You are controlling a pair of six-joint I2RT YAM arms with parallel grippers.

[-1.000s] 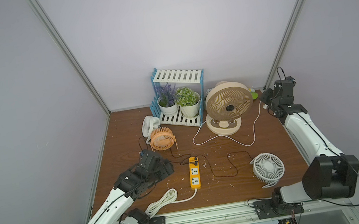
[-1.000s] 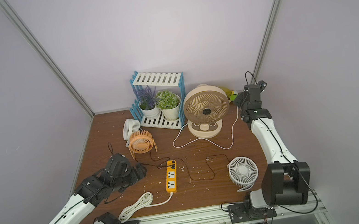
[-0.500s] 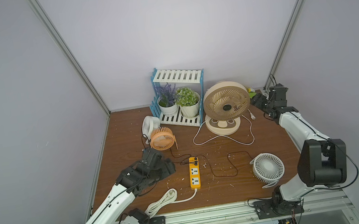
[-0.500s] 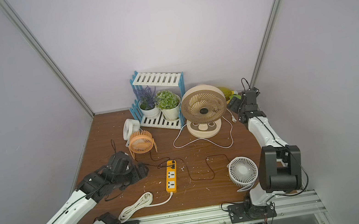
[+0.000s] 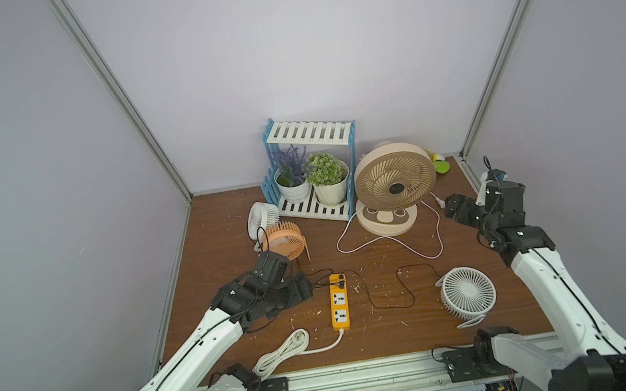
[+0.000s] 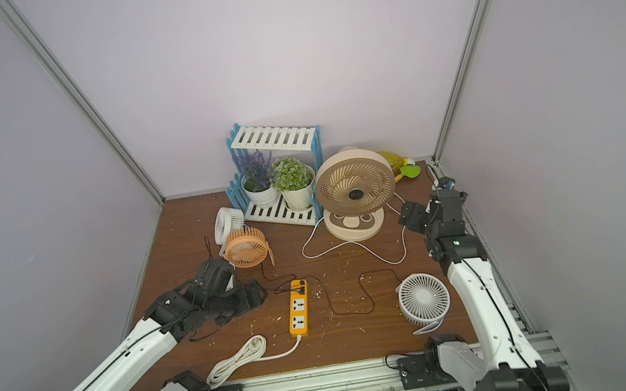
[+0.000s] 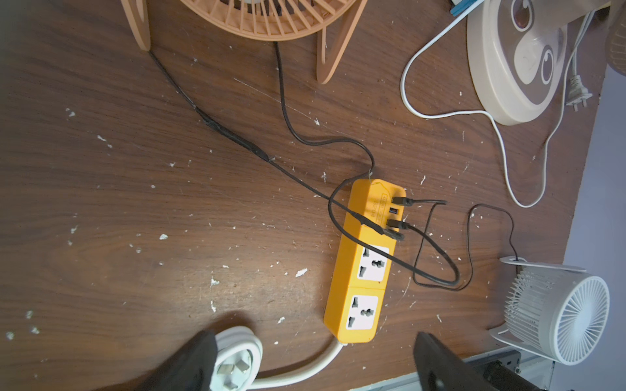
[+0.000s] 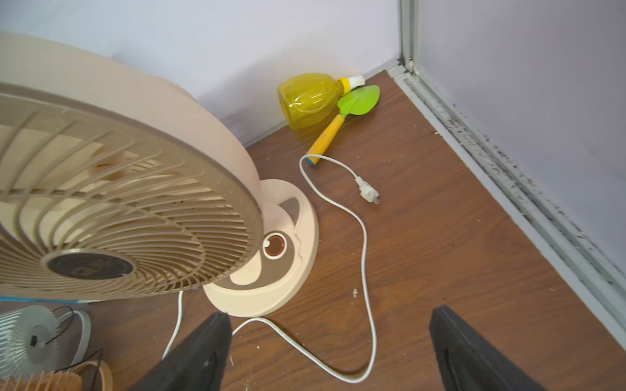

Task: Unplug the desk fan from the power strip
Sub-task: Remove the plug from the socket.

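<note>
Bench contents: clock bearings from the tabletop (image 5: 220, 231) centre, 12 at the back wall

1. power strip (image 5: 339, 301): orange-yellow bar lying flat, lengthwise 12 to 6, just toward 6 o'clock of centre. Two white socket faces up. Black leads (image 7: 401, 202) sit in the USB row at its 12 o'clock end. Thick white cord (image 5: 282, 352) leaves the 6 o'clock end and lies coiled at 7 o'clock, near the front edge.
2. desk fan (image 5: 396, 186): beige, upright on a round base, at 1 o'clock. Its white cable loops over the wood. Its plug (image 8: 367, 191) lies loose on the tabletop at 3 o'clock of the base, well apart from the power strip.
3. left gripper (image 5: 303, 288): at 9 o'clock of the power strip, near it and not touching. Jaws spread wide, nothing between them.
4. right gripper (image 5: 452, 207): at 3 o'clock of the desk fan base, near the plug and clear of it. Jaws spread wide, nothing held.
5. orange fan (image 5: 283, 241): at 10 o'clock, with a small white fan (image 5: 260, 218) just behind it.
6. white grille fan (image 5: 468, 293): at 4 o'clock.
7. shelf (image 5: 310, 134): blue and white, at 12 o'clock. Two potted plants (image 5: 326, 169) stand on the lower tier.
8. yellow bottle (image 8: 310, 101) and green trowel (image 8: 359, 100): touching, in the 2 o'clock corner.
</note>
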